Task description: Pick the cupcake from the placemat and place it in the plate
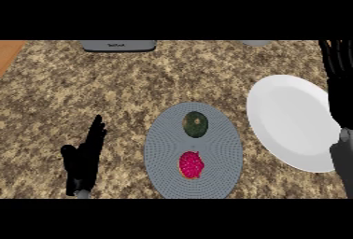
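A: Lying on the grey round placemat (165, 140) at the middle of the speckled surface (82, 84), the pink cupcake (191, 165) is sitting in the mat's near half. Nothing is touching it.

B: And what is lying beyond it?

A: A dark green, roundish thing (195, 124) is resting in the mat's far half, apart from the cupcake. I cannot tell what it is.

B: What is the plate carrying?

A: The white plate (289, 116) is lying just right of the mat, tilted-looking in this view, and its face is showing bare. Its right edge is being covered by the right arm.

B: How is the right hand (338, 60) standing?

A: It is reaching along the view's right edge, its dark fingers (329, 51) pointing away toward the far side, straight and close together, holding nothing. It is hanging over the plate's right rim, well apart from the cupcake.

B: And the left hand (82, 156)?

A: It is resting at the lower left, left of the mat, fingers (96, 128) straight and pointing up, thumb sticking out to the side, gripping nothing.

B: Anything else showing?

A: A grey appliance (118, 45) is sitting at the far edge, and part of a pale round thing (257, 43) is peeking in at the far right.
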You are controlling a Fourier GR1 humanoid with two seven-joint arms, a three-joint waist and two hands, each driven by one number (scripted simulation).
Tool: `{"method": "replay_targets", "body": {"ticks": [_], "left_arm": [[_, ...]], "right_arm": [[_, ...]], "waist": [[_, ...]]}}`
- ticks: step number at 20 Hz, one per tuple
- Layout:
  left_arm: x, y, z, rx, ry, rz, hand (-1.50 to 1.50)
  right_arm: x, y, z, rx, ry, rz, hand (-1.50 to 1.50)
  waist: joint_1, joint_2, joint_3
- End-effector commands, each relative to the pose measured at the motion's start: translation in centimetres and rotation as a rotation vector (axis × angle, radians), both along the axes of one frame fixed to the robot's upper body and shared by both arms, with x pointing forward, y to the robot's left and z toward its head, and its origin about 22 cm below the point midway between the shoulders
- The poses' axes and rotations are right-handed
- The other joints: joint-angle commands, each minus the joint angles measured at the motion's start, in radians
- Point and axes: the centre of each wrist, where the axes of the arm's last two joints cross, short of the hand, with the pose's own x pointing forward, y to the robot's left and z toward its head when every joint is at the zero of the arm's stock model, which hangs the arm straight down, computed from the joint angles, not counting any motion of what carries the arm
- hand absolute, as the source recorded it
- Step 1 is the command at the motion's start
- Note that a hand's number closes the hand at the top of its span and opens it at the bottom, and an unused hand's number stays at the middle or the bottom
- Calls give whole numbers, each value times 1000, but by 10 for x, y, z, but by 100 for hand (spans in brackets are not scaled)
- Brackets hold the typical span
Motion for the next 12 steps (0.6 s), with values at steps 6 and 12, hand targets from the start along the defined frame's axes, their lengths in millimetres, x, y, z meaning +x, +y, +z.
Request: {"method": "replay_targets", "body": {"ticks": [6, 12], "left_arm": [[19, 24, 17, 142, -37, -28, 0], [22, 23, 21, 84, 27, -11, 0]], "right_arm": [[-31, 130, -21, 1, 201, 732, 150], [-61, 104, -64, -640, -57, 324, 150]], "waist": [[59, 28, 0], [-1, 23, 2]]}}
